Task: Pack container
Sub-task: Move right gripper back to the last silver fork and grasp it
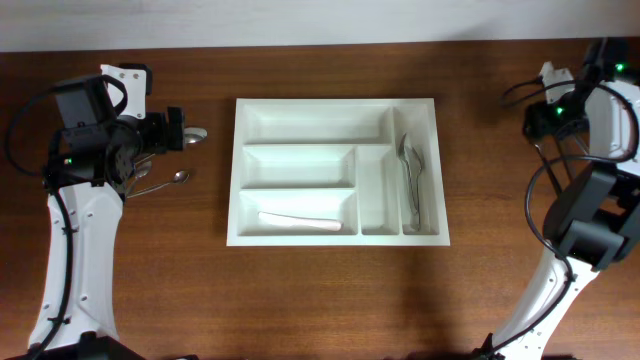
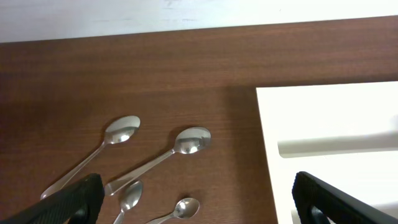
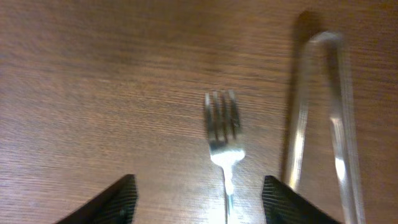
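The white five-compartment container point(image 1: 337, 110) lies mid-table; a narrow right compartment holds metal spoons point(image 1: 411, 180) and the lowest wide compartment holds a pale utensil point(image 1: 300, 221). Its corner shows in the left wrist view point(image 2: 323, 118). My left gripper point(image 2: 196, 199) is open and empty above several loose spoons point(image 2: 186, 144) on the wood, left of the container. In the overhead view it is by the spoons point(image 1: 172, 135). My right gripper point(image 3: 198, 199) is open, low over a metal fork point(image 3: 222, 140) that lies between its fingers, next to metal tongs point(image 3: 323, 106).
The right arm point(image 1: 590, 110) stands at the table's far right edge, the left arm point(image 1: 90, 150) at the far left. A pale wall strip point(image 2: 186, 15) borders the table's back edge.
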